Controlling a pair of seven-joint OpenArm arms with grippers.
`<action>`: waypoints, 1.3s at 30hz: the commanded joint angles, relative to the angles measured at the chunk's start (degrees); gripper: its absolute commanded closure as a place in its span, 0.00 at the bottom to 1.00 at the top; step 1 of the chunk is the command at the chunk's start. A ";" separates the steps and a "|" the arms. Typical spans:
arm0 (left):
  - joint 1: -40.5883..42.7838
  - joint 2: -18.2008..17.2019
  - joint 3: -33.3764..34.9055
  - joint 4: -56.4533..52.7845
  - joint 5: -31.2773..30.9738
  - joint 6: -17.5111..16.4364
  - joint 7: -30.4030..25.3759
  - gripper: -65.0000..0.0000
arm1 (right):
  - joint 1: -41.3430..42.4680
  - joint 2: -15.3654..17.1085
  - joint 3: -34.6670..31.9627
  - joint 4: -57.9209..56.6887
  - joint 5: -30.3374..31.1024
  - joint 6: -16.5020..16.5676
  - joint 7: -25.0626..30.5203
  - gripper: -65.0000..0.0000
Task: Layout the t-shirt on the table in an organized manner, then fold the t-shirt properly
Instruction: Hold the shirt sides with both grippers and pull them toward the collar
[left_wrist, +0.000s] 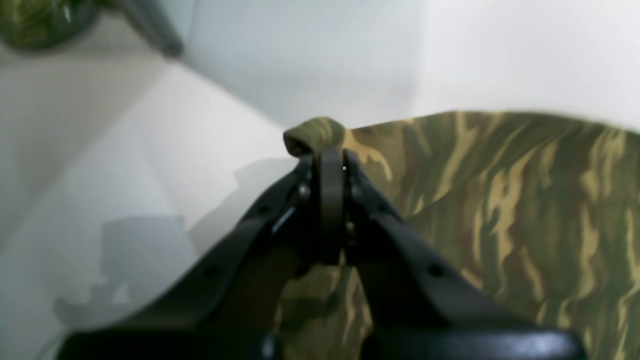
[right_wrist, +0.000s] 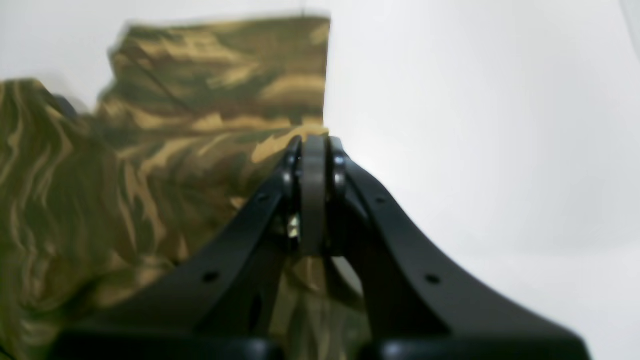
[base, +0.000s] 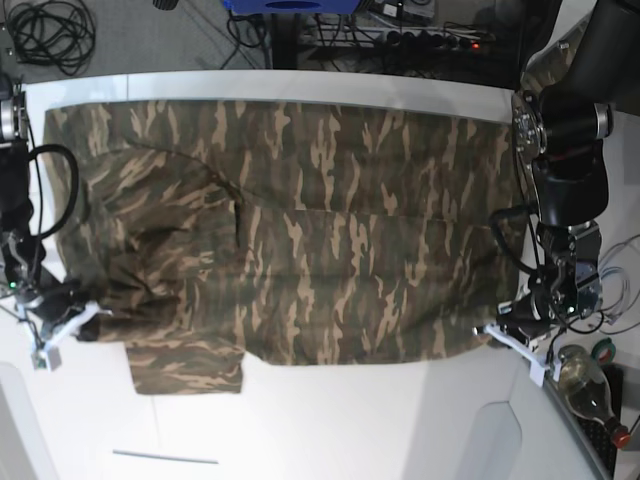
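Two grippers: both sit at the near corners of the t-shirt, one at each end of its near edge.
Right gripper: on the base view's left; its wrist view shows the jaws pressed together at an edge of camouflage cloth, so I judge it is pinching the shirt near the sleeve side.
T-shirt: spread wide across the table, lying along the far edge and covering most of the middle; the body looks largely flat.
Sleeve: one short flap hangs out toward the near side just beside the right gripper, and some creases show around the shoulder area.
Left gripper: on the base view's right; its wrist view shows the jaws closed on a small rolled corner of cloth.
Done so far: the laying-out looks nearly complete, judged from how flat the shirt lies.
Left to do: smoothing the left-hand creases and the remaining folds; the far side is already folded in over the body.
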 joint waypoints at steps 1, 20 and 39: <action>-1.08 -0.93 -0.16 1.13 -0.31 -0.06 -1.16 1.00 | 1.29 1.10 0.28 0.56 0.60 0.60 1.53 1.00; 13.08 -1.11 -7.81 20.47 -0.40 -0.06 7.10 1.00 | -9.70 5.59 0.98 14.28 0.69 0.43 -6.47 1.00; 20.99 -1.19 -8.34 26.98 -0.40 -0.15 8.95 1.00 | -24.56 4.18 16.10 33.44 0.69 0.25 -19.92 1.00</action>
